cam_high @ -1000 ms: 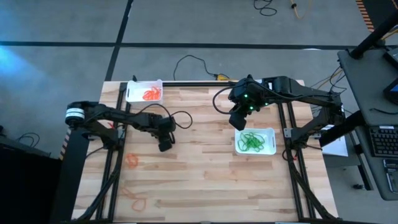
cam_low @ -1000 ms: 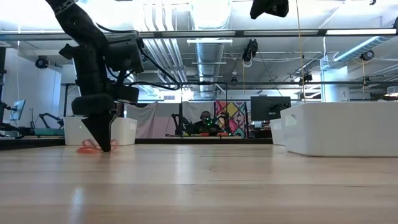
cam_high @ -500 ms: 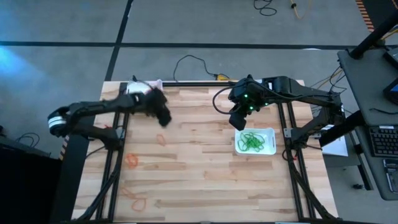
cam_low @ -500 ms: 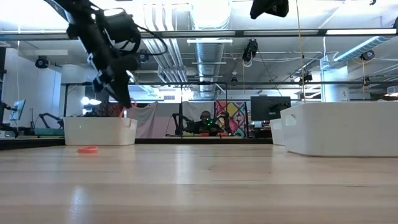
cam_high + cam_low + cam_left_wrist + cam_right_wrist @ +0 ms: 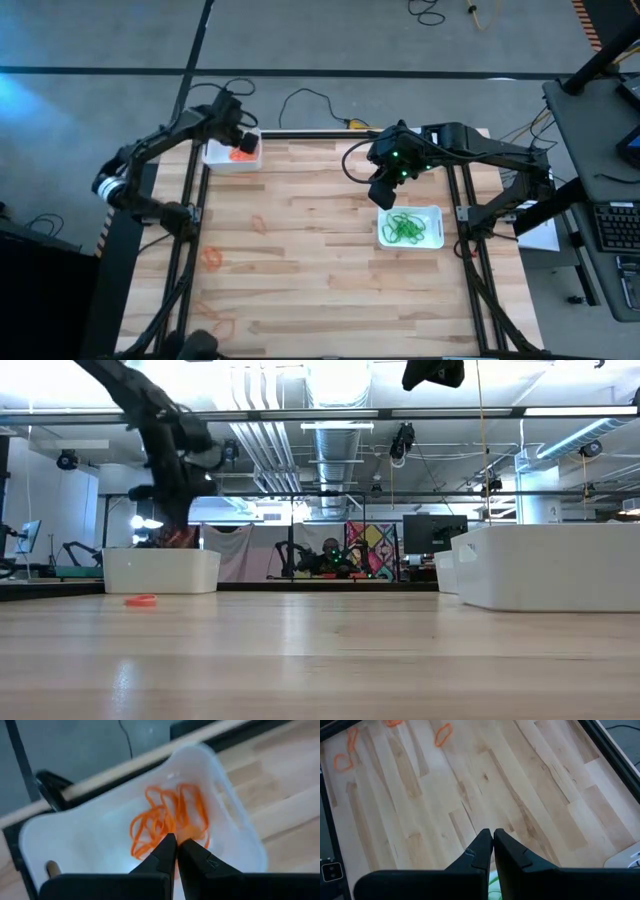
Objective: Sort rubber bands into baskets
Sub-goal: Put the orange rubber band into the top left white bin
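Note:
My left gripper [image 5: 176, 840] is shut and hangs over the white basket [image 5: 212, 152] at the table's far left corner, tips down. That basket [image 5: 235, 805] holds a heap of orange rubber bands [image 5: 165, 815]. In the low view the left gripper [image 5: 180, 532] stands just above the basket's rim [image 5: 160, 572]. My right gripper [image 5: 493, 834] is shut and waits high above the table beside the basket [image 5: 432, 212] of green rubber bands [image 5: 403, 228]. Loose orange bands [image 5: 258, 222] lie flat on the wood. My left gripper points down over the orange bands in the basket. Whether a band sits between its shut fingertips [image 5: 167, 845], I cannot tell; orange shows right behind them.
More orange bands lie on the table's left half [image 5: 212, 257] and near its front edge [image 5: 222, 325]; the right wrist view shows them as well [image 5: 442, 734]. Black frame rails [image 5: 178, 260] run along both table sides. A cable [image 5: 300, 98] lies beyond the far edge.
My left gripper has risen from the middle-left of the table and swung toward the far left corner, ending above the basket of orange bands, rolling its wrist on the way. An orange band stays on the wood where the gripper stood.

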